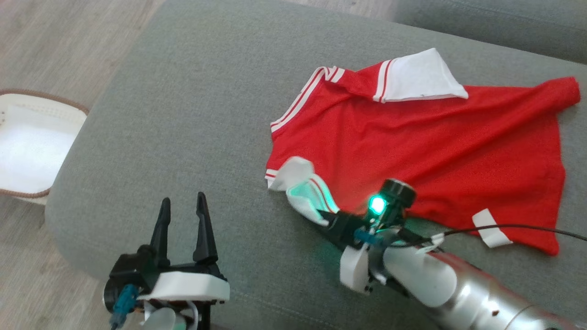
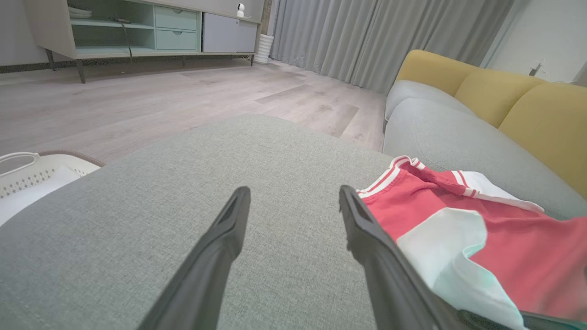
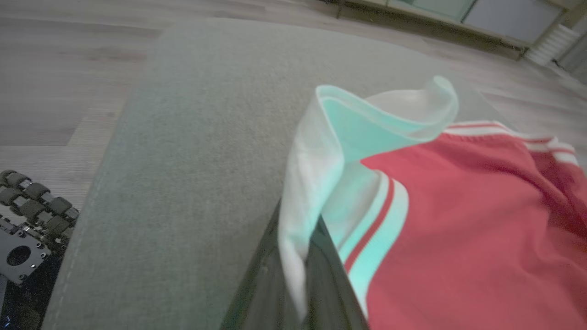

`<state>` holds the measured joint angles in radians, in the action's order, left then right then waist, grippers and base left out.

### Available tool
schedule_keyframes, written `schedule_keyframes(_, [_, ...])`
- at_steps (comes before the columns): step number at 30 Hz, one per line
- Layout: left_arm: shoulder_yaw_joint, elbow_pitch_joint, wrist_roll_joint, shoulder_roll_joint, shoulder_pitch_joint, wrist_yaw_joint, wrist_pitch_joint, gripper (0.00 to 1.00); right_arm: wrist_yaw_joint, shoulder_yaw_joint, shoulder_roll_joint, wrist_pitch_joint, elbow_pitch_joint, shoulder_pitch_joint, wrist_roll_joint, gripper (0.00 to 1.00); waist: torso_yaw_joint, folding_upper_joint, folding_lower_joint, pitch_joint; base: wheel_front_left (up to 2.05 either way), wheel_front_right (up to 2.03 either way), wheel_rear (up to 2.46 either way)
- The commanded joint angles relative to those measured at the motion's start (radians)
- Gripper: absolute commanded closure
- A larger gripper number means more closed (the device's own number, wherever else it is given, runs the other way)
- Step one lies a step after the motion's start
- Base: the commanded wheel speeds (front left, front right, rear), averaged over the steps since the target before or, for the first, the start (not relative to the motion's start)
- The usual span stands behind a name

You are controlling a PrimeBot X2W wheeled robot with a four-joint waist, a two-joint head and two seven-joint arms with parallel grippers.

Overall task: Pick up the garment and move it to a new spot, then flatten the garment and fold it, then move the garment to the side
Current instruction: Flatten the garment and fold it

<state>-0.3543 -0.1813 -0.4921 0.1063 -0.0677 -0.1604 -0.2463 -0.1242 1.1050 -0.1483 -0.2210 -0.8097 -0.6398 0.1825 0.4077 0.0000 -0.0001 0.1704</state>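
1 red garment (image 1: pixel 412 151) lies collar-left, hem-right; right claw (image 1: pixel 323 214) pinches its sleeve (image 1: pixel 300 181), left claw (image 1: pixel 183 199) gapes.

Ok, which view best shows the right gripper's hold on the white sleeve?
Right wrist view: the white sleeve sits pinched in the shut right gripper, close up. Head view shows the grip from above, smaller. Left wrist view catches the sleeve's lifted cloth side-on.
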Motion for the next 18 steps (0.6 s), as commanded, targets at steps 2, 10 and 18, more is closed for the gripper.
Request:
schedule_keyframes(2, [0.037,0.039,-0.001,0.021,-0.017,-0.010,0.005,0.00,-0.007,0.033,0.029,-0.020,0.043,0.017,-0.019,0.00,-0.013,0.0000,0.0001,-0.009,0.00,0.00,0.00])
schedule_keyframes(10, [0.036,0.059,0.001,0.040,-0.004,-0.020,0.020,0.00,-0.007,-0.024,0.028,-0.036,0.113,0.058,0.002,0.00,-0.060,0.0000,0.0001,-0.040,0.00,0.00,0.00])
schedule_keyframes(18, [0.026,0.064,0.000,0.055,0.003,-0.018,0.038,0.00,-0.007,-0.367,0.020,-0.040,0.198,0.176,0.006,0.00,-0.136,0.0000,0.0001,-0.097,0.00,0.00,0.00])
